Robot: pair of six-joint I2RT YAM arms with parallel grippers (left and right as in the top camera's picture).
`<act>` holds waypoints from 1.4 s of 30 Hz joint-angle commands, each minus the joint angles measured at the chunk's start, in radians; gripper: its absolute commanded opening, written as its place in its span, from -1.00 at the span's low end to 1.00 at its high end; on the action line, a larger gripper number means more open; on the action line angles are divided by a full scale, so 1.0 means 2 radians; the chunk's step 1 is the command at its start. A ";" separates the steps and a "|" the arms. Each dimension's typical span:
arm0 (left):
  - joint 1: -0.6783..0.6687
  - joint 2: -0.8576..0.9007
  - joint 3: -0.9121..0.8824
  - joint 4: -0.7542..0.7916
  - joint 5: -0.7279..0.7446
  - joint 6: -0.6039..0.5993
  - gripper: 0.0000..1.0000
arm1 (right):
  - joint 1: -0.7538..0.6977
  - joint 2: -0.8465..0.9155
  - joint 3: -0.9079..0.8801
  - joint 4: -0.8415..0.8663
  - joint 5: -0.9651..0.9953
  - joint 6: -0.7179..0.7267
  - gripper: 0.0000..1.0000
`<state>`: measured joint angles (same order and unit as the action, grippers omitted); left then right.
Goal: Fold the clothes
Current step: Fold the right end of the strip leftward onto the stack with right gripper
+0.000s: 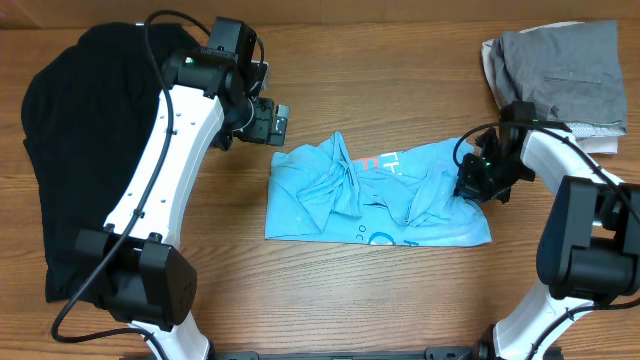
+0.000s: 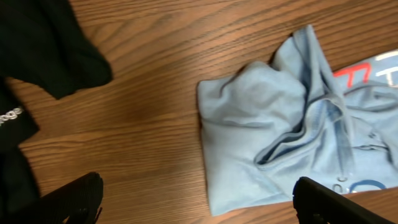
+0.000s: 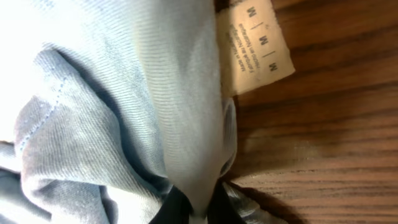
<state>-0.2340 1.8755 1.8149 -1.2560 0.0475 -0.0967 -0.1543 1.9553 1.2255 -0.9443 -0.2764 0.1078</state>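
The light blue T-shirt [image 1: 375, 195] lies crumpled in the middle of the table, with white and red lettering showing. It also fills the right of the left wrist view [image 2: 280, 130]. My right gripper [image 1: 472, 182] is shut on a pinch of the shirt's right edge [image 3: 186, 143], beside the white neck tag [image 3: 255, 43]. My left gripper [image 1: 272, 122] is open and empty, hovering well above the shirt's upper left corner; its fingers [image 2: 199, 205] straddle bare wood and the shirt's edge. The black shirt [image 1: 85, 140] lies in a heap at the far left, with a small white logo [image 2: 7, 116].
A folded pile of grey and white clothes [image 1: 560, 80] sits at the back right corner. The wooden table [image 1: 380, 290] runs bare along the front.
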 commanded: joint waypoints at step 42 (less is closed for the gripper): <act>0.151 -0.007 0.011 -0.006 -0.041 0.024 1.00 | 0.409 -0.022 0.183 0.050 -0.041 0.156 -0.91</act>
<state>0.0616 1.8755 1.8149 -1.2736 -0.0311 -0.0704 0.6338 1.9102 1.5681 -0.8719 -0.3717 0.3767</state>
